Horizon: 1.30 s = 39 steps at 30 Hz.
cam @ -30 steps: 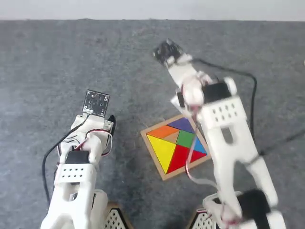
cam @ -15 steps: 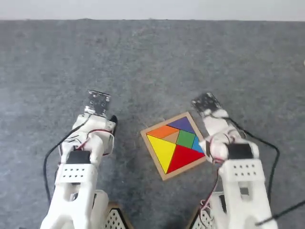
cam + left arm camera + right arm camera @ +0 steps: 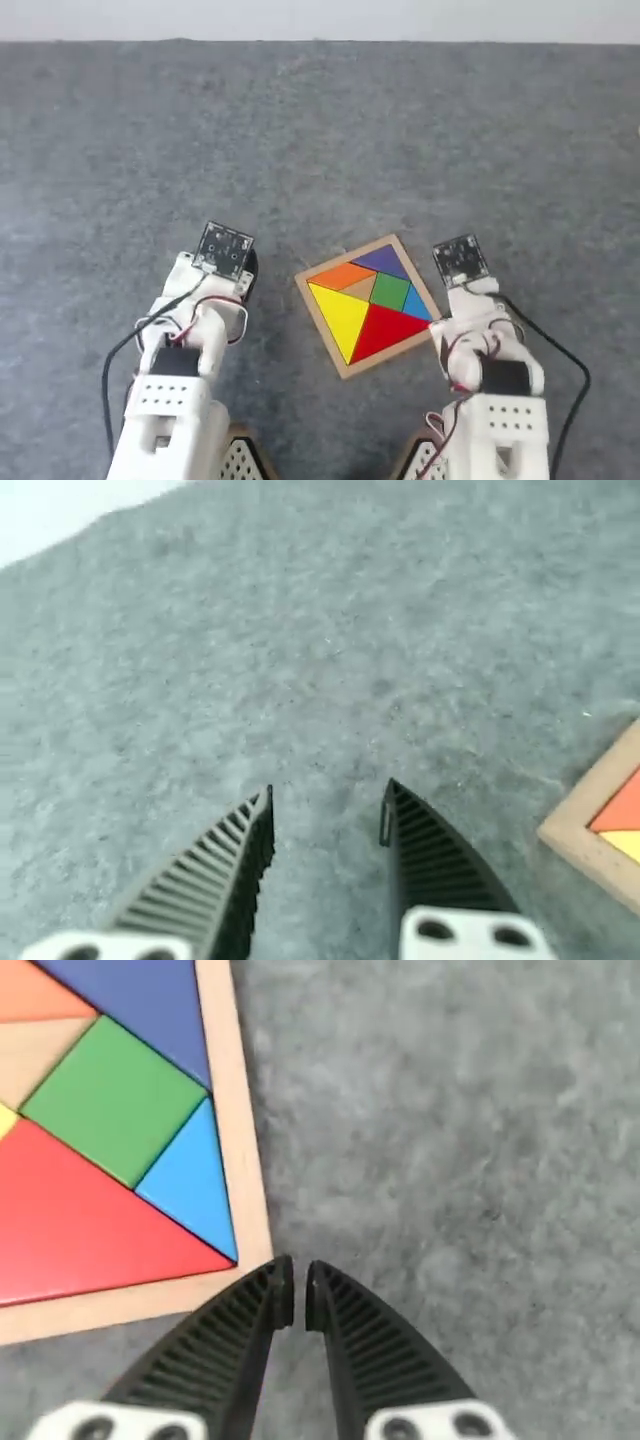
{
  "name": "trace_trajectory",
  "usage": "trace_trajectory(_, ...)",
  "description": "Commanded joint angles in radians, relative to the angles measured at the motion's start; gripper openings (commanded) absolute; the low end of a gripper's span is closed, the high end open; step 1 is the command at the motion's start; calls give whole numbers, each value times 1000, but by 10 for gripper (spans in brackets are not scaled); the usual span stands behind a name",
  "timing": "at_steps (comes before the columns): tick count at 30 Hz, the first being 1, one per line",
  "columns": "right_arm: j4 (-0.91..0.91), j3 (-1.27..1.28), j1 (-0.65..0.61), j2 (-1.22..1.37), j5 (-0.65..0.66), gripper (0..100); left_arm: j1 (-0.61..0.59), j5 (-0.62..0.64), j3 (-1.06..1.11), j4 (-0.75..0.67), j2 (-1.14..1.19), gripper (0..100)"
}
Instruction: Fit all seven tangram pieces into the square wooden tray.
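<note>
Our right hand has drawn back from the far side and now sits just right of the tray, narrow and empty. Our left hand is part open. The tray, mid-surface, looks full, so we judge the task done.

Open carpet stretches across the whole far half and out to both side edges, so a gripper could pass anywhere there. In the near middle the tray lies flat and low. The left arm stands left of it across a strip of carpet. The right arm stands just right of it, leaving no gap.
</note>
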Motion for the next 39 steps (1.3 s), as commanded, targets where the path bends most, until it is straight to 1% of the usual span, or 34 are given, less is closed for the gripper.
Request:
trace_trajectory(1,-12,83,24,-199,-8,42,12,-9,41,-14,-138,175)
trace_trajectory(4,-5,153,71,-328,-6,39,40,-14,48,29,-209,175)
trace_trajectory(7,101,144,130,-444,-6,41,61,-14,50,75,-272,175)
trace_trajectory(10,173,144,142,-460,-6,41,64,-14,50,135,-319,175)
trace_trajectory(12,208,144,147,-441,-6,41,57,-15,50,204,-336,175)
trace_trajectory(16,308,144,147,-430,-6,39,57,-15,50,407,-353,175)
trace_trajectory(18,318,144,142,-430,-6,39,57,-17,50,485,-356,175)
trace_trajectory(24,315,144,142,-430,-6,39,57,-15,50,500,-402,175)
trace_trajectory(39,315,144,142,-430,-6,39,58,-15,50,502,-404,175)
